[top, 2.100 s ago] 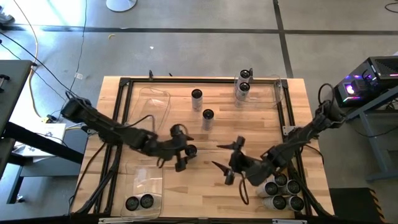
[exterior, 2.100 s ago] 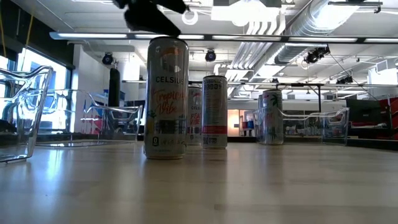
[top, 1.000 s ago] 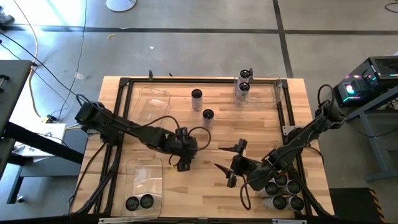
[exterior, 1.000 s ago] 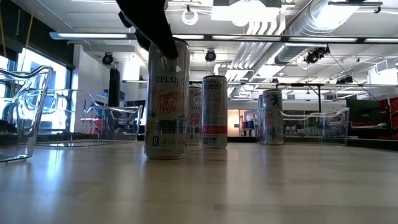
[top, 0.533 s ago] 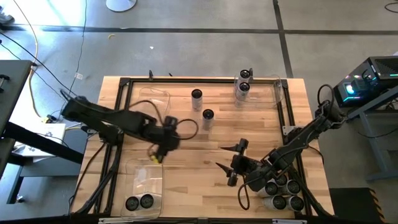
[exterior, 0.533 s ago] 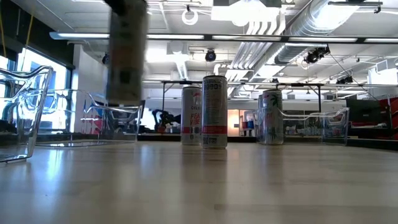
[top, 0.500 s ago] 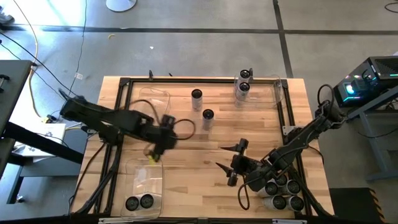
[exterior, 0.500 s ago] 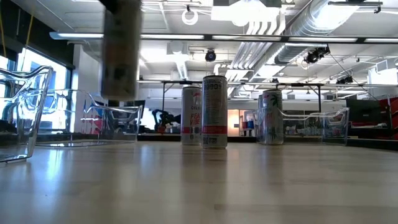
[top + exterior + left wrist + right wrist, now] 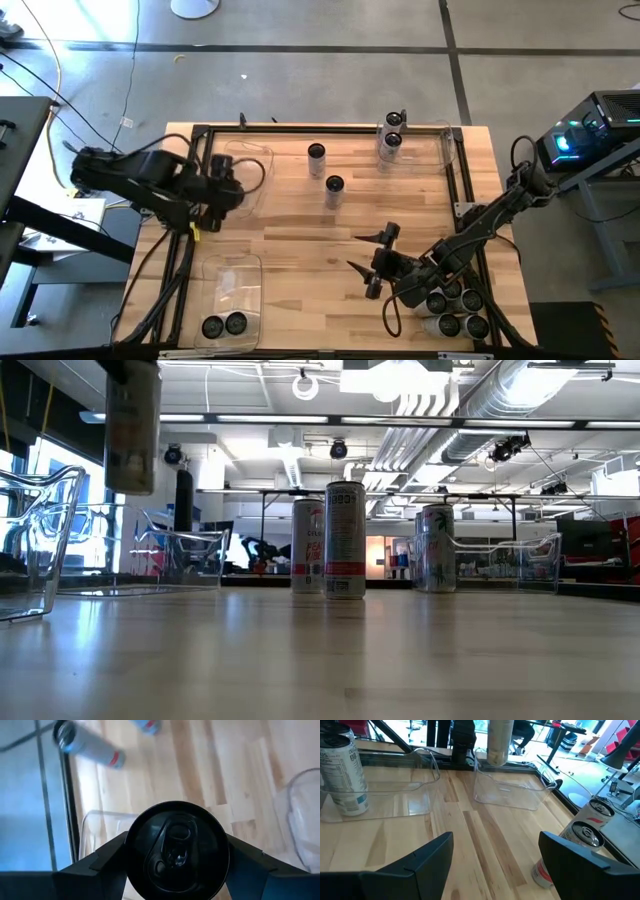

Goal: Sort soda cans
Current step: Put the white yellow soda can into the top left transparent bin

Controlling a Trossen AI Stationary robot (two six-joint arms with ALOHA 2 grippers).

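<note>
My left gripper is at the table's left side, beside the far-left clear bin, shut on a pale soda can with a black top. The can hangs high above the tabletop. My right gripper stands open near the table's middle right, with nothing between its fingers. Two more cans stand on their bases on the bare wood. My left gripper pinches the can between its two fingers, one on either side of its upper wall just under the rim. The fingers come slanting down from above. The can is lifted clear of the table and hangs about upright below them.
The near-left bin holds two cans. The far-right bin holds two cans. Several cans stand at the near right corner under my right arm. A black frame runs round the tabletop.
My left gripper has lifted the can off the table's middle and carried it up and toward the left edge, a little toward the far side. The can, which stood on the wood, now hangs clear.
</note>
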